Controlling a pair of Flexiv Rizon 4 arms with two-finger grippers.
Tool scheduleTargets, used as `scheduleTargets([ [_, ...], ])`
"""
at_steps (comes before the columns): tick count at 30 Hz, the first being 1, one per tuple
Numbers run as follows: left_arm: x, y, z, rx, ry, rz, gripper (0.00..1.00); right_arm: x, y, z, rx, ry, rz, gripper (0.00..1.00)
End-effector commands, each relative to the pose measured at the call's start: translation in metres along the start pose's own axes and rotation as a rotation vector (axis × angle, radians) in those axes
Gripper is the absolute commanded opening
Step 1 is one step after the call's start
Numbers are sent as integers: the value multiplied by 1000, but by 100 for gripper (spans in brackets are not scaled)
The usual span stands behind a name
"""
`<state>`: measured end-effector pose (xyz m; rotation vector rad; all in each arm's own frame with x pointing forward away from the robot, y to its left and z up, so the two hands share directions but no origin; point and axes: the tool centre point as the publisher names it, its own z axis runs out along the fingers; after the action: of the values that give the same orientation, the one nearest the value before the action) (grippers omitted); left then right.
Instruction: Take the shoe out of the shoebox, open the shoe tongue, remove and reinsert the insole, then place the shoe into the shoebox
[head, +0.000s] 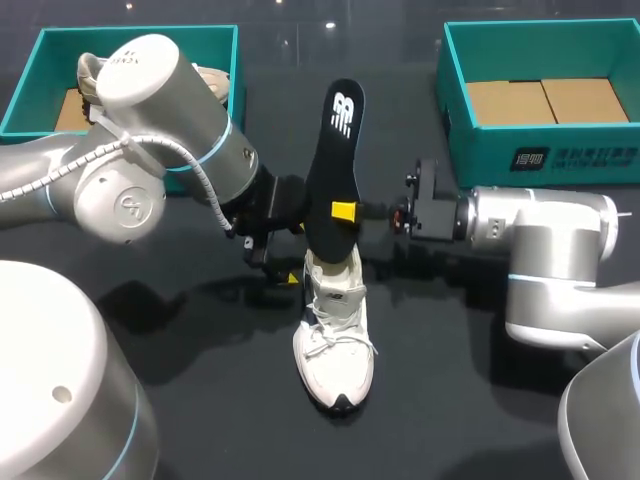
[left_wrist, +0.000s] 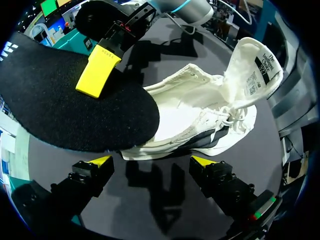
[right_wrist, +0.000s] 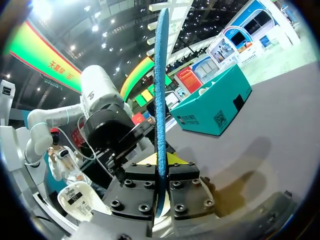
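Now logging the right tool first: clamped on the insole, one finger against each face. Seen edge-on from that wrist, blue underneath, standing straight up out of the tool. Seen from the head view as black on top, held roughly upright over the middle of the table, with a yellow fingertip flat on its lower part. Cannot tell the place of its lower end: inside the shoe or just over the opening.

Noting the left tool with fingers apart, gripping nothing. Found low over the table just beside the heel end of the shoe, on its left, close to the lower end of the insole.

Placing the shoe on the table between the two arms: white, laced, toe toward the robot's side. Logging the tongue as lifted up and back, label side showing, opening bared.

Marking the left box, teal, at the far left corner, with a second shoe in it, partly hidden behind the left arm. Marking the right box, also teal, at the far right, with brown cardboard on its floor, well apart from the shoe.
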<state>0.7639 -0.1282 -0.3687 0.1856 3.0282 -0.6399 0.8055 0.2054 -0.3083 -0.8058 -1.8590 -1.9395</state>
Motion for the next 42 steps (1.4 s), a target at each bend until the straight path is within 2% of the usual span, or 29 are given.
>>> scheduleTargets([
  [1, 0, 0, 1, -1, -1, 1, 100, 1, -6, -3, -5, -3, 3, 0],
  [17, 0, 0, 1, -1, -1, 1, 100, 7, -27, -7, -6, 2, 30, 0],
  [42, 0, 0, 1, -1, -1, 1, 100, 15, -64, -7, 49, 12, 114, 0],
])
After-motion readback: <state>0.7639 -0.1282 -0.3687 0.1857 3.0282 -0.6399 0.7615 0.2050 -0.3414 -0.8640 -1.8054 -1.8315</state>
